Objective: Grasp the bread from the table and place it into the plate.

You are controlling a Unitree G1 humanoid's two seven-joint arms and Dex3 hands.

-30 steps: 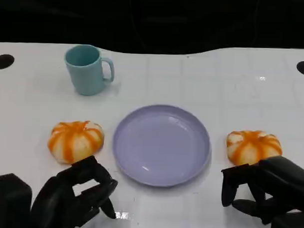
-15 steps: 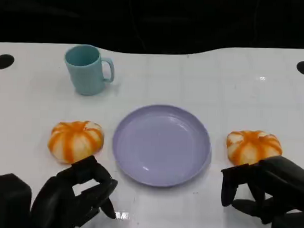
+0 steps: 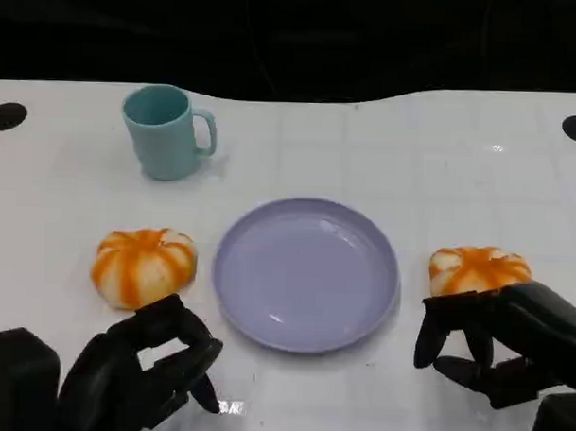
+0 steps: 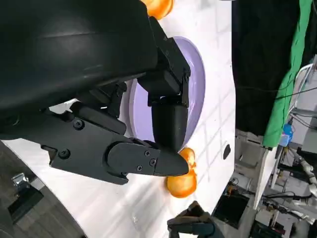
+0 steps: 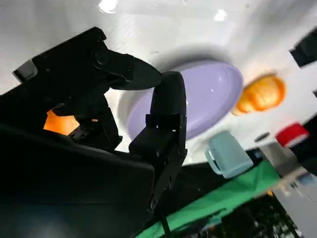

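Bread, right: round white bun with orange stripes running from its centre, pumpkin-like (image 3: 478,268) – lying on the white table (image 3: 442,155) just beside the plate's right edge; its near side is hidden behind the right hand.
Bread, left: second round orange-striped white bun (image 3: 142,265) – on the table just left of the plate, apart from it, well apart from the first bun.
Plate: round shallow lilac plastic plate (image 3: 307,273) with a glossy surface, between the two buns; nothing lies in it.
Right hand: black many-fingered hand (image 3: 497,341) at the near side of the right bun, fingers curved and nearly closed, holding nothing; whether the fingers touch the bun cannot be told.
Left hand: black many-fingered hand (image 3: 145,367) near the table's front edge, just in front of the left bun, fingers curled inward, empty.
Mug: light teal ceramic mug with a handle (image 3: 166,132), upright at the far left of the table, well apart from the plate.
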